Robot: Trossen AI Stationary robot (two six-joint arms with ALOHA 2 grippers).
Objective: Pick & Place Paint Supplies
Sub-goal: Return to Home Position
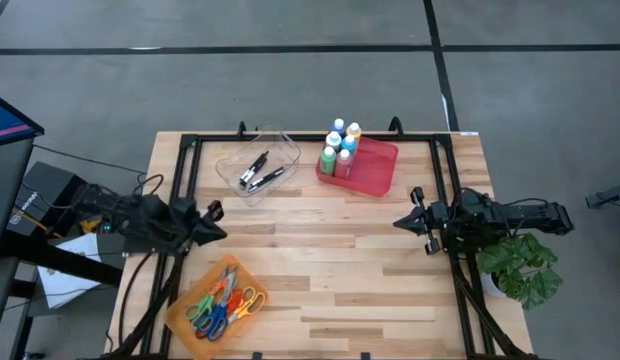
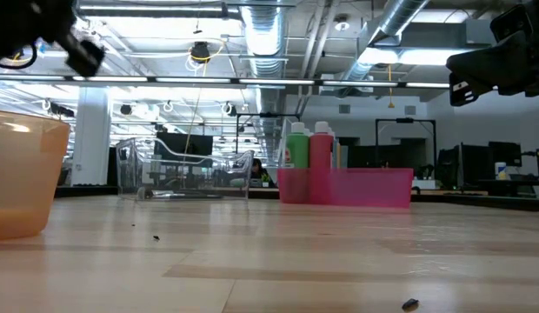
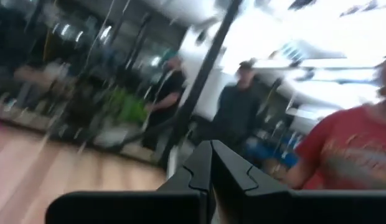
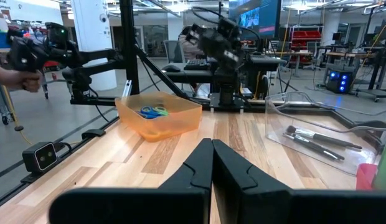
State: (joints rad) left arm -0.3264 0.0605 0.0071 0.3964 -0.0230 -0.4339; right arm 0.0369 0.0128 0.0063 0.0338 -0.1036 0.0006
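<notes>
Seen from above, with the table (image 1: 320, 270) read as a dial, the paint bottles (image 1: 340, 148) stand upright in a cluster at one o'clock, packed into the left end of the red bin (image 1: 375, 170). A clear bin (image 1: 285, 146) with dark brushes (image 1: 258, 172) sits at eleven o'clock. An orange bin (image 1: 187, 308) holding scissors (image 1: 225, 300) sits at seven. The left gripper (image 1: 216, 225) hangs at nine o'clock and the right gripper (image 1: 405, 218) at three, both well apart from the bins. In the low view the orange bin (image 2: 22, 174) stands at nine o'clock and the clear bin (image 2: 187, 169) is left of centre. The red bin (image 2: 365, 187) is right of centre, with a green bottle (image 2: 297, 146) and a pink bottle (image 2: 322, 146) side by side in it. The arms show only at the top corners. The left wrist view shows the left gripper (image 3: 211, 146) clenched on nothing, fingers pressed together, with blurred people beyond. The right wrist view shows the right gripper (image 4: 211, 143) likewise clamped empty, facing across the table toward the orange bin (image 4: 159, 118) and the clear bin (image 4: 324, 115).
</notes>
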